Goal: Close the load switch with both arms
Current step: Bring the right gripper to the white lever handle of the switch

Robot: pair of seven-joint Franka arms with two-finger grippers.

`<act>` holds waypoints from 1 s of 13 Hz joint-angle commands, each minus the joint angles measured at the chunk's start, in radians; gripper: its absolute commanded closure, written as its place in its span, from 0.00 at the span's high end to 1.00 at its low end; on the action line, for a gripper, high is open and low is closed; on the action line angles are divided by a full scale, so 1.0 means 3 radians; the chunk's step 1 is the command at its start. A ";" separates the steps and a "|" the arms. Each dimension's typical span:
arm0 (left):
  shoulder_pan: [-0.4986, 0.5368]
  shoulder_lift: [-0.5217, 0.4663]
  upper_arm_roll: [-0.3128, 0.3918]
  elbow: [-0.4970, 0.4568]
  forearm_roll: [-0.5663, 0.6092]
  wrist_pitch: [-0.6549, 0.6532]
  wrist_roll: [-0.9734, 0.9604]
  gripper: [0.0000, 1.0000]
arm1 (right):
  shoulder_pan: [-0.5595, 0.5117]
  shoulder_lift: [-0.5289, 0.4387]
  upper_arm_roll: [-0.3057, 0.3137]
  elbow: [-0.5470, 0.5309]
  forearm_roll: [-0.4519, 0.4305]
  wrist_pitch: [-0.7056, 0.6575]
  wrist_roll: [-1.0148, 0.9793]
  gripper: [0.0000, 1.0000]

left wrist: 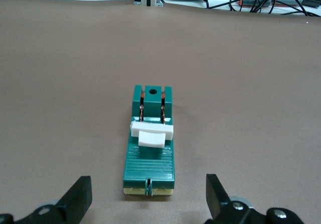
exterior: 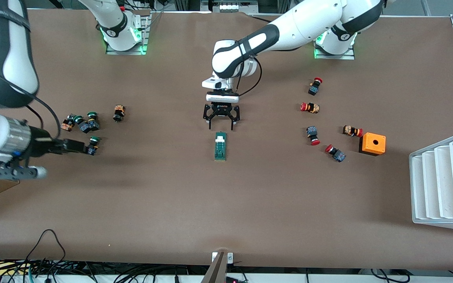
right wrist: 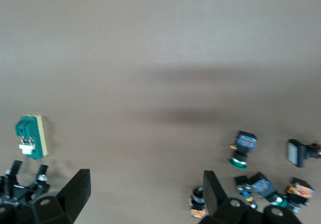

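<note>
The left arm's black two-finger gripper (exterior: pixel 221 125) hangs over the brown table (exterior: pixel 226 196), just above the white-tab end of the small dark-green load switch (exterior: pixel 220 146). Its fingers (left wrist: pixel 77 200) are spread wide apart and hold nothing; they do not touch the switch. The switch lies flat in the middle of the table. The right arm's black gripper (right wrist: pixel 143 196) is over the green-capped push buttons (exterior: pixel 83 124) at its own end of the table, wide open and empty too. No writing can be read
</note>
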 commanded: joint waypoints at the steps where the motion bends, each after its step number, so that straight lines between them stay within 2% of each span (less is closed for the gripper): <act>1: -0.0004 0.0186 -0.0032 0.0249 0.0184 -0.0038 -0.0067 1.00 | 0.0234 0.0225 -0.0008 0.0314 0.0051 0.0041 0.0548 0.99; 4: -0.0004 0.0238 -0.0001 0.0291 0.0205 -0.0038 -0.0062 1.00 | 0.0556 0.0271 -0.0029 0.0273 0.0077 0.0291 0.1422 0.99; 8: -0.0004 0.0279 0.0060 0.0306 0.0363 -0.0038 -0.0062 1.00 | 0.0945 0.0276 -0.0029 -0.0084 0.0204 0.0822 0.2496 0.99; 10: -0.0024 0.0365 0.0060 0.0443 0.0369 -0.0038 -0.0052 1.00 | 0.1114 0.0292 -0.0029 -0.0293 0.0281 0.1271 0.3023 0.99; 13: -0.0029 0.0386 0.0065 0.0459 0.0374 -0.0038 -0.0047 1.00 | 0.1379 0.0322 -0.0013 -0.0682 0.0322 0.1927 0.3663 0.97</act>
